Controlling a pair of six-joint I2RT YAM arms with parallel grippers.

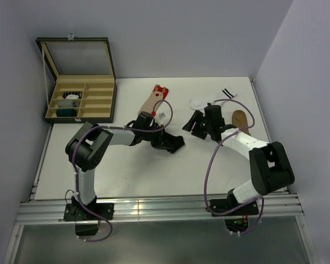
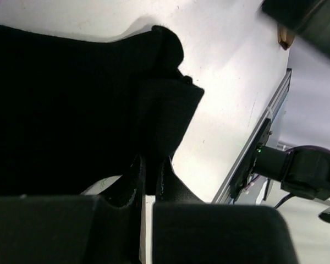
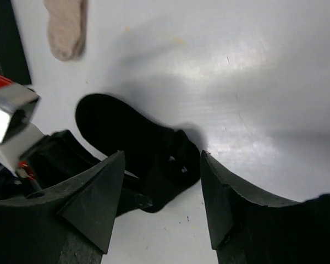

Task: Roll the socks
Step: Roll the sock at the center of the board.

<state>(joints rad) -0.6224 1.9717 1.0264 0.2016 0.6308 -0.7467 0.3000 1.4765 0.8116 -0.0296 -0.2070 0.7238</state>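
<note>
**Camera placement.** Top external view: high and behind the arm bases, looking down and forward over the whole table (image 1: 126, 176). Left wrist view: very close and low, sighting along the left gripper (image 2: 149, 176) across the black sock (image 2: 71, 110) towards the right arm's base (image 2: 302, 170). Right wrist view: close, looking down between the fingers (image 3: 99, 192) of the right gripper (image 3: 162, 159) onto the same sock. All three views share the black sock; the beige sock (image 3: 66, 27) shows in the top and right wrist views.

Right gripper (image 3: 162, 158) spread above black sock (image 3: 115, 126) (seemingly folded); beige sock (image 3: 66, 27) apart.
</note>
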